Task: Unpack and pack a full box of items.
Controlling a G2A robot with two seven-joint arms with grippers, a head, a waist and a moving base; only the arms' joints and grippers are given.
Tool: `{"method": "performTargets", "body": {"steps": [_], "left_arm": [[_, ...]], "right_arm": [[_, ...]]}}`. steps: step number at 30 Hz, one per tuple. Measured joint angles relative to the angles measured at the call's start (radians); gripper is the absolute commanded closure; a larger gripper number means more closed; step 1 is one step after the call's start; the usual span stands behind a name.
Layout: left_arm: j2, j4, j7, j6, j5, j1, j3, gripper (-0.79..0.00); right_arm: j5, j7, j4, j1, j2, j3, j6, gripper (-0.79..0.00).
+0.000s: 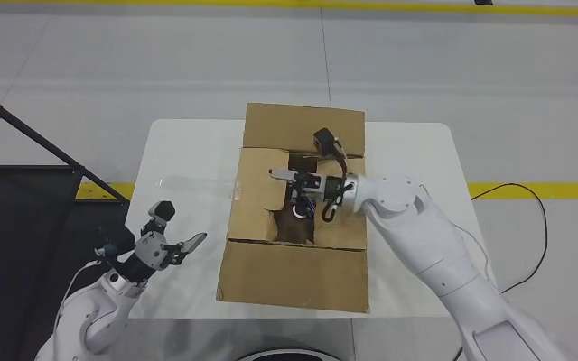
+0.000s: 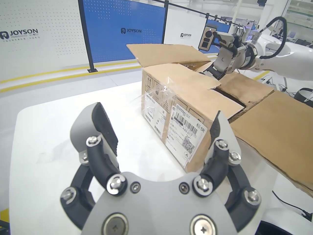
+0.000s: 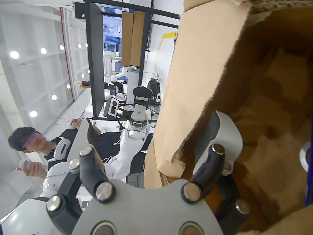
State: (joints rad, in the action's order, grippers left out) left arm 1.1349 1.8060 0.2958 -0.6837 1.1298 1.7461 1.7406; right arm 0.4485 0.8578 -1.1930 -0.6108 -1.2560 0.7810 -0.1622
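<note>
Two hands spread | left hand [image 2: 158, 111] beside box [image 2: 185, 84] | right wrist view: right hand [image 3: 150, 121] straddles torn flap [image 3: 195, 86]

Top cam looks down on table [image 1: 181, 162]; L wrist cam faces box [image 2: 171, 91] side, near; R's peers into it.

A white table [image 1: 411, 149] with rounded corners carries one large cardboard box [image 1: 293, 275], its top flaps folded outward; the box stands on the tabletop just ahead of the left gripper [image 1: 187, 242] and directly beneath the right gripper [image 1: 287, 191]; its labelled side wall faces the left gripper; a strip of clear film [image 1: 199, 185] trails from that wall onto the table, ahead of the left gripper; bare white tabletop lies under that gripper
</note>
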Motion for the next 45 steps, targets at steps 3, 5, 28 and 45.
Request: {"method": "performTargets", "body": {"steps": [3,5,28,45], "left_arm": [[0.0,0.002,0.002,-0.001,-0.001,0.003,0.001,-0.785],[0.0,0.004,0.004,-0.001,-0.002,0.006,0.001,-0.785],[0.006,-0.204,-0.187,0.1,-0.214,-0.098,-0.033,-0.785],[0.006,-0.339,-0.319,0.148,-0.297,-0.277,-0.087,-0.785]], "right_arm": [[0.03,-0.001,0.006,0.014,-0.012,0.001,-0.027,-0.785],[0.043,-0.007,-0.003,0.019,-0.018,0.003,-0.041,-0.785],[-0.077,-0.125,-0.084,-0.007,-0.052,0.025,-0.085,-0.785],[-0.068,-0.045,-0.149,-0.143,-0.006,0.191,-0.08,-0.785]]}}
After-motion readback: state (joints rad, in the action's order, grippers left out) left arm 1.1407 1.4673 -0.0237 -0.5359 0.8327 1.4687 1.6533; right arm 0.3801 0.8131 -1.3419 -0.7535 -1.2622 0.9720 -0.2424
